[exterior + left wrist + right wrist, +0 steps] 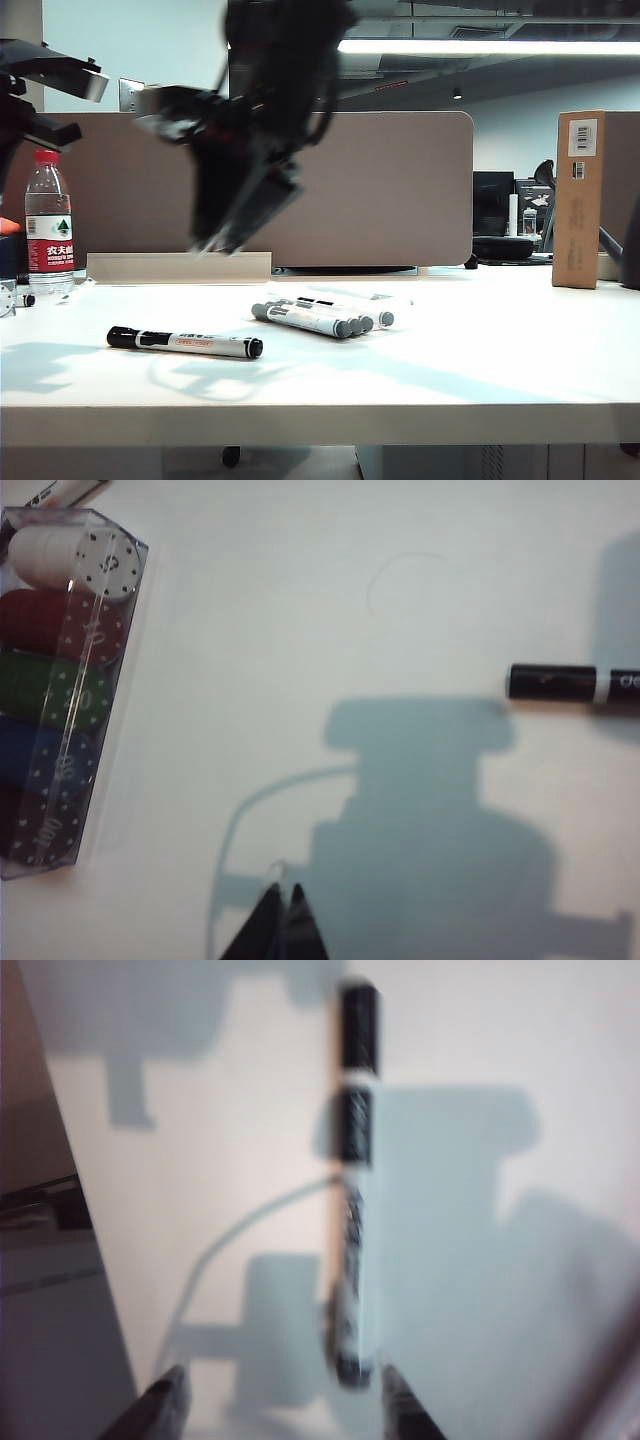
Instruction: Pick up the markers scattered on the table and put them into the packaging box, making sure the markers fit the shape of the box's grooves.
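- Exterior view shows you the right gripper [215,243] blurred and raised well above the table [480,370], its arm slanting down from the top middle of that view; the tips point down and to the left, with clear air beneath them.
- In the right wrist view your right gripper [275,1400] stands with its two fingers [165,1400] apart and nothing between them; the lone marker [352,1190] lies on the table just ahead of the tips, lengthwise away from them, its near end roughly between the fingers but not touched.
- In the exterior view that lone marker [185,343] lies flat below the raised gripper and a little to its left.
- Your left gripper [283,920] shows only as two dark tips pressed together, holding nothing; it hangs above bare table, and its arm sits at the far left of the exterior view.
- Ahead of the left tips and off to one side lies the black cap end of a marker [552,681]; to the other side stands a clear case of poker chips [65,690], well apart from the tips.
- The other markers [320,317] lie side by side, touching, to the right of the lone one; the packaging box [345,296] under them is barely visible.
- A water bottle [48,225] stands at far left and a cardboard box [580,198] at far right; the table's front edge is near the lone marker.
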Motion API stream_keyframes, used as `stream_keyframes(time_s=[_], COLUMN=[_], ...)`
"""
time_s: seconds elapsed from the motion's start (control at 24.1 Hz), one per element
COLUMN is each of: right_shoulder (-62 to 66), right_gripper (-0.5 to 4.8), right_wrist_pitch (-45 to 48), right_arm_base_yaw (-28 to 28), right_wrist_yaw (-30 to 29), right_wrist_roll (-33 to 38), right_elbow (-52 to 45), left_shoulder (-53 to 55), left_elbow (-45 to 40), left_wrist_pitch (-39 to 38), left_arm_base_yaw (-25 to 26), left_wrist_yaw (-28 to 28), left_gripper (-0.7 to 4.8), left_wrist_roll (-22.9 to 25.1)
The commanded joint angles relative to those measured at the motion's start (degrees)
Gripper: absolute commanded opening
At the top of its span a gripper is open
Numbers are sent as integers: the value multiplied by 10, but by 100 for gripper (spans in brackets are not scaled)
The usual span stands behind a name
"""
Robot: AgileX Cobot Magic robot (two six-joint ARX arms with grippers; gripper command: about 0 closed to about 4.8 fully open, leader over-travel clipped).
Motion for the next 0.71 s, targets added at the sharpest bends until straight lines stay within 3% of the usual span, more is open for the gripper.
stream_keyframes(time_s=[0.04, 0.33, 0.58, 0.62, 0.71], right_shoulder=[23, 63, 82, 84, 85], right_gripper=[253, 252, 252, 247, 184], right_wrist_pitch=[44, 64, 72, 72, 73], right_arm_base_yaw=[16, 26, 25, 25, 25], right_wrist_yaw=[28, 35, 65, 65, 67], right_wrist_roll=[-5, -5, -5, -5, -5], right_elbow=[1, 1, 1, 1, 1], left_shoulder=[-12, -61, -136, -143, -156], left_elbow=[2, 2, 2, 2, 2], left_wrist_pitch=[-27, -109, -120, -120, -120], left_arm_base_yaw=[-1, -1, -1, -1, -1], left_wrist_yaw=[-12, -17, -1, 5, 9], left_gripper=[-3, -4, -4, -4, -4], left_wrist_roll=[-7, -16, -21, -21, -22])
